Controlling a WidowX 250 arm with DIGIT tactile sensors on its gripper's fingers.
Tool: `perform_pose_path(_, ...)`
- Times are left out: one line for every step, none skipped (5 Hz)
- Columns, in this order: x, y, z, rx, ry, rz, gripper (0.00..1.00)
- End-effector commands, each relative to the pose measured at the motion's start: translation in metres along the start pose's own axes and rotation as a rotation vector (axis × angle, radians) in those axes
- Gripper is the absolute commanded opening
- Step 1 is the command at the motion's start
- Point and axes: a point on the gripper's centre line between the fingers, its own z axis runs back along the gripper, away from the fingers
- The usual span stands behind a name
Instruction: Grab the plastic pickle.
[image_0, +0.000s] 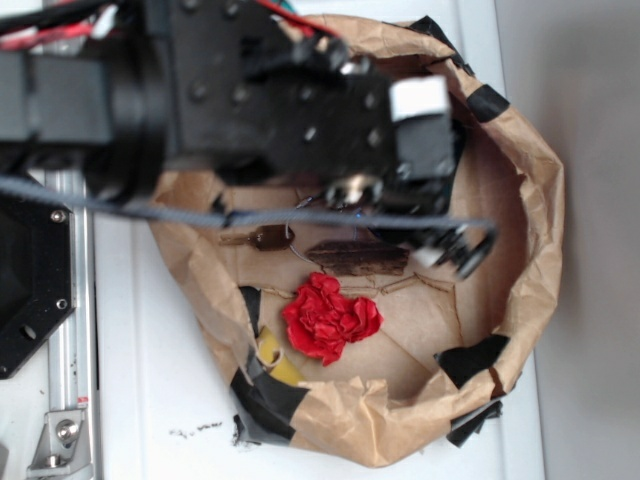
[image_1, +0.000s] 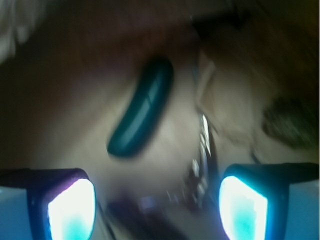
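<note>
The plastic pickle is a glossy dark green curved oblong lying on the brown paper floor, seen in the wrist view just ahead of and between my fingers, slightly left of centre. My gripper is open and empty, its two pads glowing at the bottom left and bottom right. In the exterior view the gripper hangs inside the brown paper bag, and the pickle is hidden under the arm.
In the bag lie a red crumpled flower-like piece, a flat brown bark-like strip and a key. A metal chain lies right of the pickle, a rough dark lump farther right. The bag's walls rise all round.
</note>
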Motion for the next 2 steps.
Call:
perform_pose_path(0.037,-0.014,0.004,-0.035,-0.108,0.041,1.0)
perform_pose_path(0.042,-0.021,-0.03,0.02,-0.051,0.013,1.0)
